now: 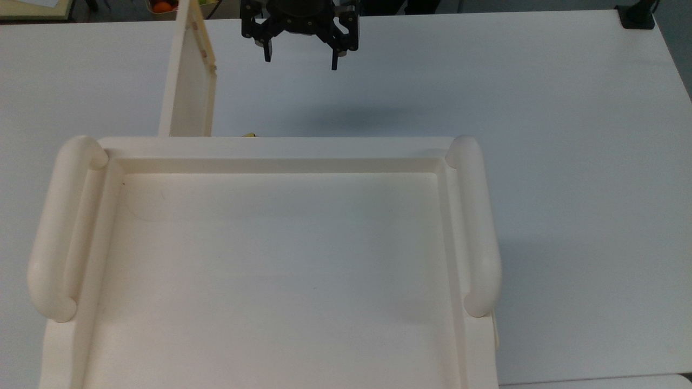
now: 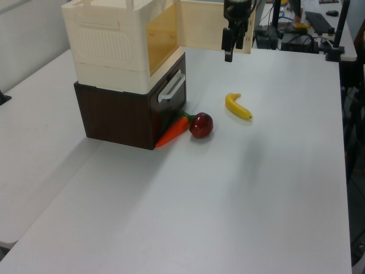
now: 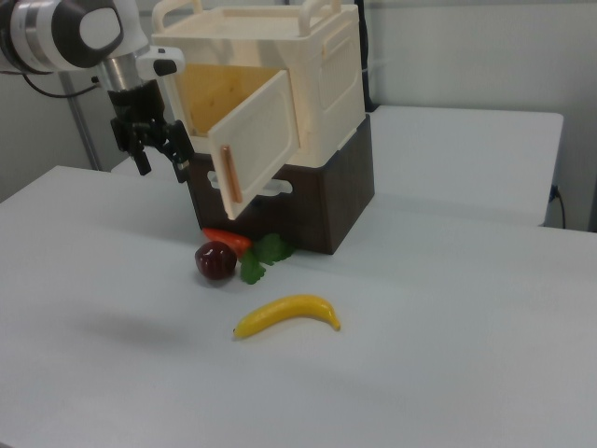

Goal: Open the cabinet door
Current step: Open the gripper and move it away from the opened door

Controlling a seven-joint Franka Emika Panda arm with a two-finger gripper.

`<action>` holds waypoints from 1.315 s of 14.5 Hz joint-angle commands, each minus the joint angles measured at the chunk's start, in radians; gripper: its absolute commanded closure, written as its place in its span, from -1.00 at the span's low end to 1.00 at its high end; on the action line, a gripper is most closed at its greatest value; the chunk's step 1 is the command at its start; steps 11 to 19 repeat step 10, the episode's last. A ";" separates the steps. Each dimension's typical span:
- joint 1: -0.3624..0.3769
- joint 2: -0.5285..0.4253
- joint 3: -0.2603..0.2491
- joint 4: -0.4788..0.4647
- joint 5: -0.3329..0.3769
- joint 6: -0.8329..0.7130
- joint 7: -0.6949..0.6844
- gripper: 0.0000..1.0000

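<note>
**A:** Start at the top view's left. What do you see?

**B:** You see the cabinet top (image 1: 270, 259), a cream tray with rounded side rails. Behind its far edge stands the cabinet door (image 1: 189, 81), swung wide open and seen nearly edge-on, with small brownish fittings along its outer edge.

**A:** And to the right of the door?

**B:** You find the gripper (image 1: 300, 56) near the door's free edge but apart from it, hanging over the white table (image 1: 486, 81). Its two fingers stand spread, with nothing between them.

**A:** What does the left view give you?

**B:** You have the cream cabinet (image 2: 114, 45) sitting on a dark brown drawer unit (image 2: 128, 114) with a pale handle. The door (image 2: 205, 25) stands out from the cabinet's open front, and the gripper (image 2: 229, 48) hangs in front of it, fingers pointing down. Lower down, a carrot (image 2: 171, 132) and a red apple (image 2: 201, 125) lie touching by the unit's corner, and a banana (image 2: 238, 107) lies apart to their right.

**A:** And the right view?

**B:** You see the gripper (image 3: 159, 159) at the left, clear of the door (image 3: 256, 140), which angles out from the cabinet and carries a brownish handle strip. The apple (image 3: 215, 260) sits below it, the banana (image 3: 287, 314) nearer the camera.
</note>
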 commanded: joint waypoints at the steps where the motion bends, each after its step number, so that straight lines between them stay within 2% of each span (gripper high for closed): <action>1: -0.034 -0.089 -0.002 -0.121 0.005 0.006 -0.039 -1.00; 3: -0.052 -0.108 -0.002 -0.155 0.005 0.006 -0.094 -1.00; 10: -0.089 -0.116 -0.004 -0.137 0.002 -0.011 -0.083 -1.00; 19: -0.089 -0.116 -0.004 -0.137 0.002 -0.011 -0.083 -1.00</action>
